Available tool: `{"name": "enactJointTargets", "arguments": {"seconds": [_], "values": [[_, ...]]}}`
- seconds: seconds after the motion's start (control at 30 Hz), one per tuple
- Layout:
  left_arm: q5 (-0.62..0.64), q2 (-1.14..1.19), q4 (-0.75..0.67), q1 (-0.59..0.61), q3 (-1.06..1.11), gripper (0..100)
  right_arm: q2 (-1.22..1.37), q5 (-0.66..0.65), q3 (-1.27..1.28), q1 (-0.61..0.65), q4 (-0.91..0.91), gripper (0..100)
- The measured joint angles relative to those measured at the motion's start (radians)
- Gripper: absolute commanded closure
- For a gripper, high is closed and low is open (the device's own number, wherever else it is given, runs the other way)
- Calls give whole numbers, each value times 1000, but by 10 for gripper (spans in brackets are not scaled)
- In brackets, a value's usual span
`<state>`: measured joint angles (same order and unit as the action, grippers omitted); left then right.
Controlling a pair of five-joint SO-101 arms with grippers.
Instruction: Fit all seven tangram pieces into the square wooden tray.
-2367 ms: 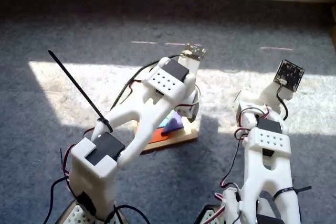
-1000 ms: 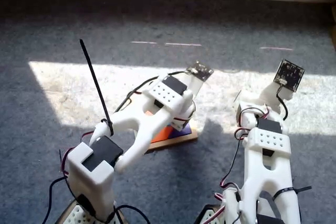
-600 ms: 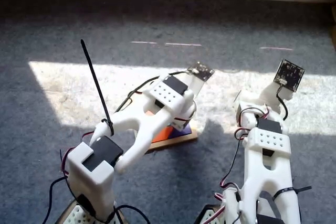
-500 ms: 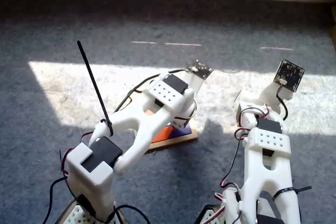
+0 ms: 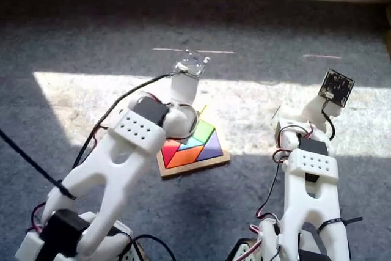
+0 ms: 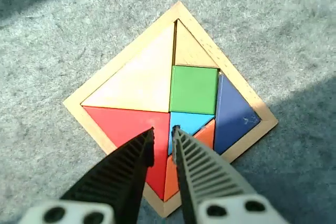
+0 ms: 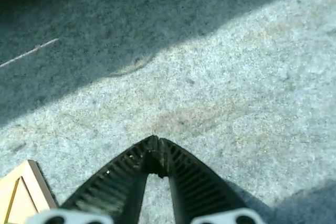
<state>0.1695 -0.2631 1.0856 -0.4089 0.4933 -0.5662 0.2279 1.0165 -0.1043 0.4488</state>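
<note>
The square wooden tray (image 5: 197,167) is recorded lying flat on the grey carpet (image 5: 73,35), near the middle of the high view and partly within the sunlit patch (image 5: 79,108). Seven coloured pieces are seen seated inside its rim.

In the high view, positions within the tray are noted as follows:
- The green square (image 5: 204,132) is toward 1 o'clock.
- The dark blue triangle (image 5: 212,149) is toward 4 o'clock.
- The orange piece (image 5: 186,158) is toward 6 o'clock.
- The red triangle (image 5: 168,150) is toward 8 o'clock.
- The light blue triangle (image 5: 194,143) is at the centre.

In the left wrist view, the large pale triangle (image 6: 137,80) and the small pale triangle (image 6: 189,51) are seen edge to edge. The small one also borders the green square.

The left gripper (image 6: 163,131) is held over the tray, above the point where the red, light blue and orange pieces meet. Its jaws are set narrowly apart, with nothing between them. Whether the tips touch the pieces cannot be told. The left arm (image 5: 122,157) is extended from 7 o'clock and covers the tray's 10 to 11 o'clock portion.

The right gripper (image 7: 156,141) is closed tip to tip, with nothing gripped, and is held over the carpet. One corner of the tray lies at the edge of its wrist view. The right arm (image 5: 311,175) is stationed at 3 o'clock of the tray, well apart from it.
</note>
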Motion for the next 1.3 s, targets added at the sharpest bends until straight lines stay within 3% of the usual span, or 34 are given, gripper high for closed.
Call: {"name": "enactJointTargets", "arguments": {"seconds": [0.53,1.0,1.3], "values": [[0,-580,-396,203,494,927,-25,0,0,32,0,985],[-2,-964,-419,376,620,927,-638,-74,204,86,54,985],[-2,-1312,-419,390,799,928,-870,-74,269,87,109,985]]}}
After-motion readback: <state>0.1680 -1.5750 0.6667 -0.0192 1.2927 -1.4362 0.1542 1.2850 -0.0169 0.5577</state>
